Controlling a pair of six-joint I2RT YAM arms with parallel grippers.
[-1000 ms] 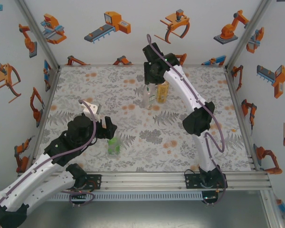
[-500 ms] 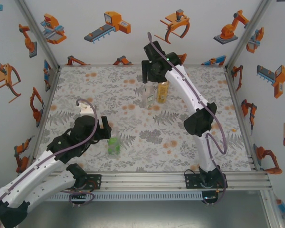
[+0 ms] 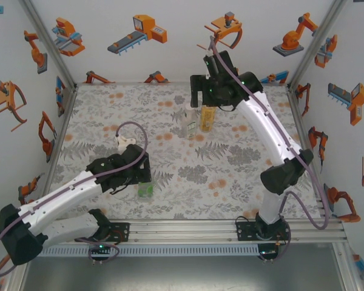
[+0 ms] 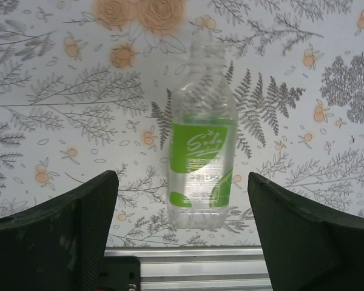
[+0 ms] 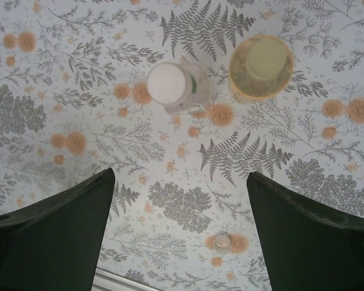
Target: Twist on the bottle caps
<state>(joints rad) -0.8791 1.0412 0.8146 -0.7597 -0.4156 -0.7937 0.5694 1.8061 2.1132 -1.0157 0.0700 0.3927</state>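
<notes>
Tablecloth (image 3: 109, 115): white with a grey fern and leaf print and orange flowers. Short bottle (image 4: 201, 163): clear, lime-green label, white lettering. Clear bottle (image 5: 197, 92): white cap (image 5: 167, 83). Amber bottle (image 3: 207, 118): yellowish cap (image 5: 261, 59). Walls (image 3: 170, 60): white, orange-and-blue robot drawings. Left arm (image 3: 64, 200) and right arm (image 3: 270, 124): white shells, black joints, purple cables (image 3: 131, 123).

Clear, glossy plastic bottle (image 4: 203, 103) with a smooth green label (image 4: 203, 159) on the matt, floral-print surface (image 4: 60, 121) — flanked by dull black, faintly scuffed fingers (image 4: 48, 242), a brushed-metal rail (image 4: 194, 267) beneath.
</notes>
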